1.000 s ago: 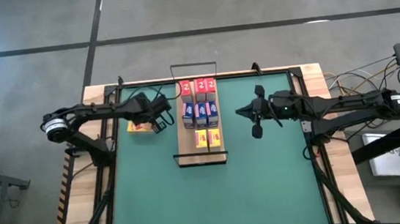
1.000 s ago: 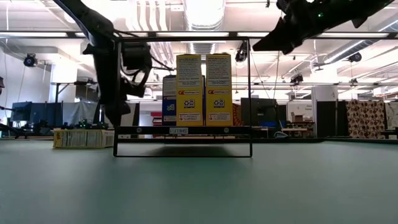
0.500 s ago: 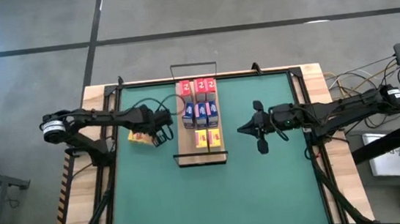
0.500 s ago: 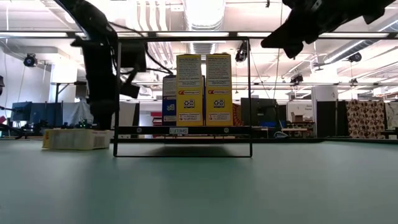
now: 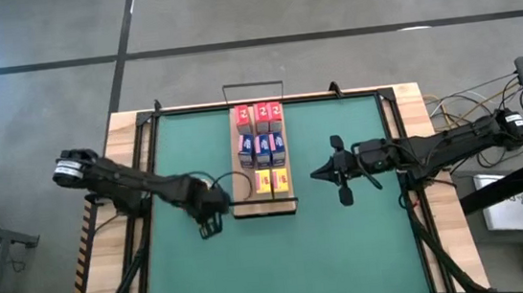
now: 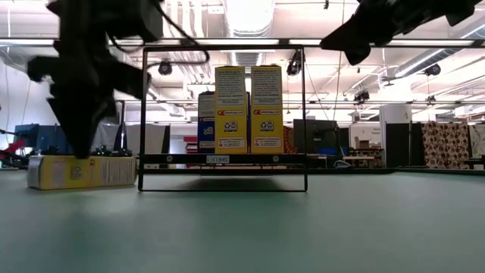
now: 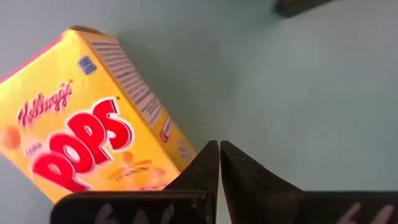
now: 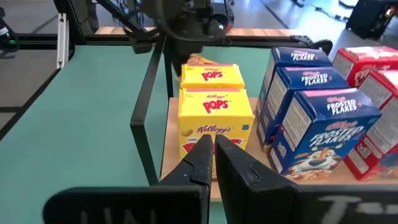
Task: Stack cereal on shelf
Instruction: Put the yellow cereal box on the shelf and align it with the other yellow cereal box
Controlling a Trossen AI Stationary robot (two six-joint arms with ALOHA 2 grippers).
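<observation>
Grey concrete floor (image 5: pixel 325 6); bright ceiling lights (image 6: pixel 246 11) over what looks like a workshop; patterned curtain (image 6: pixel 447 144).

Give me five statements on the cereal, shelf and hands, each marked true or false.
1. Three yellow boxes stand on the shelf. False: two yellow boxes stand there; the third yellow box lies flat on the green mat, left of the shelf.
2. The left hand is shut and holds nothing. True.
3. The right hand holds a blue box. False: it is shut, empty, hanging above the mat right of the shelf.
4. The blue boxes stand between the red boxes and the yellow ones. True.
5. The loose yellow box leans on the shelf's frame. False: the low view shows a gap.
</observation>
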